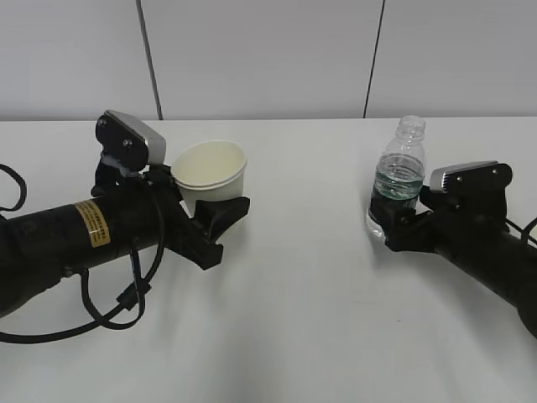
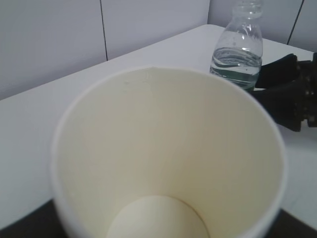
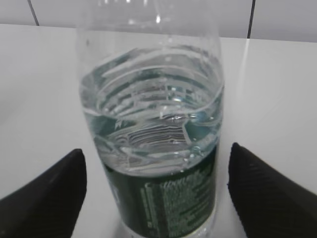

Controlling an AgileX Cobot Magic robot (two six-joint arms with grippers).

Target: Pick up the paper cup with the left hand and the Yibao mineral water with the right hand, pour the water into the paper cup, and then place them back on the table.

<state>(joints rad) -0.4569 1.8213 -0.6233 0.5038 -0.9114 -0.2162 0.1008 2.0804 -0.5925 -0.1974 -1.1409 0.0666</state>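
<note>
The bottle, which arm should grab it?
The right one. Its gripper already has the bottle between its open fingers, with gaps on both sides. The left gripper is at the cup, well apart from the bottle.

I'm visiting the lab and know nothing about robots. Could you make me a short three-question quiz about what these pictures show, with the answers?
1. True or false: the paper cup already has water in it.
2. Which arm's gripper is at the Yibao mineral water? A) the one with the yellow sticker B) the one without it C) neither
3. Fill in: in the right wrist view, the fingers stand on either side of the bottle with a ____ between them and it.

Key
1. False: the left wrist view shows its inside dry and empty.
2. B: the right hand; the left hand is at the cup.
3. Gap: the bottle is not yet gripped.
</note>
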